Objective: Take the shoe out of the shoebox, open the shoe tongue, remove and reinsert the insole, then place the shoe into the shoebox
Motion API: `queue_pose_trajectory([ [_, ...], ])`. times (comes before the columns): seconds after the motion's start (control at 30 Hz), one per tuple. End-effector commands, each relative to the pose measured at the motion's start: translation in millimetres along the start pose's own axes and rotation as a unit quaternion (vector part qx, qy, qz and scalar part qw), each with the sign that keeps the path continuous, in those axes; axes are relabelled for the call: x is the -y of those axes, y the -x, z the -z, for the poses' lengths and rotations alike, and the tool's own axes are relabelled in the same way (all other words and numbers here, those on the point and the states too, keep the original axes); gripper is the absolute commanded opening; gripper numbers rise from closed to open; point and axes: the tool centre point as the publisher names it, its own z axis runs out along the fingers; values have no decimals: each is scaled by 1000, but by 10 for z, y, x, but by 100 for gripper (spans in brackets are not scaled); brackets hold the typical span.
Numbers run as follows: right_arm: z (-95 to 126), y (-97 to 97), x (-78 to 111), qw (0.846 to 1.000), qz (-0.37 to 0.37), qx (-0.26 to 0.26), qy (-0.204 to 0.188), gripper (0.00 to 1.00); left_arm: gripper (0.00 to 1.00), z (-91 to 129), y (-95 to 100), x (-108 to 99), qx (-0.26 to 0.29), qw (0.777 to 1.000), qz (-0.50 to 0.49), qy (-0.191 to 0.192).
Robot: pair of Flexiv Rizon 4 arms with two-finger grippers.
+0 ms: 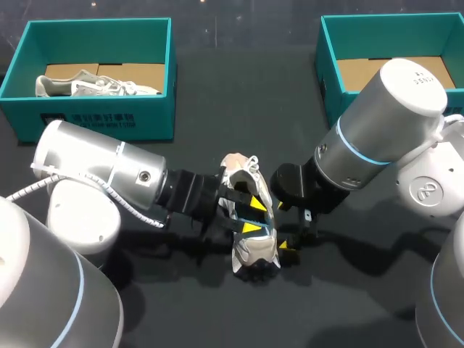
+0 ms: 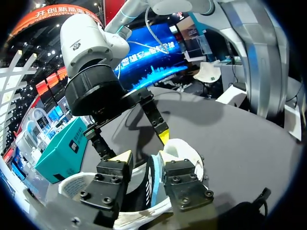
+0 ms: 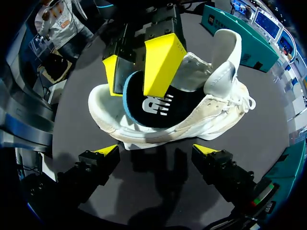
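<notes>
The left hand (image 1: 251, 216) comes in low from the left and is pinched on the insole (image 3: 153, 108) - one yellow fingertip on its black upper face, the other behind its blue-edged underside. The end caught between the fingers stands up out of the shoe's opening, and the rest lies down inside.

The shoe (image 1: 254, 250) is white and somewhat scuffed. It rests on the dark tabletop (image 1: 217, 109) under and around the left hand's fingers, with its opening facing up. Its tongue and collar stand up at the side of the left hand's fingers, and its laces trail at that end.

Just across the shoe is the right hand (image 1: 286, 230), reaching in from the right. Its fingers are spread wide and touch nothing - the side of the shoe lies ahead of them, in line with the gap, with a strip of bare tabletop between the yellow tips and the sole.

Well beyond the right hand, at the tabletop's far right, stands an empty teal shoebox (image 1: 328, 72) with a bare cardboard floor. Well beyond the left hand, at the far left, is a second teal shoebox (image 1: 101, 119) with another pale shoe (image 1: 94, 87) lying in it on its side.
</notes>
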Motion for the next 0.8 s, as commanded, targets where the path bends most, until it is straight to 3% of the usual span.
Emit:
queue_pose_trajectory([
  [0.03,-5,-11,4,1000,0,1,0,100,38,-21,39,29,-23,1000,-2,12],
  [0.2,-5,-11,4,1000,0,1,0,100,39,-12,-4,62,-45,998,-18,33],
  [0.8,571,-81,741,999,-44,17,-14,100,41,509,-104,32,-123,988,-27,89],
])
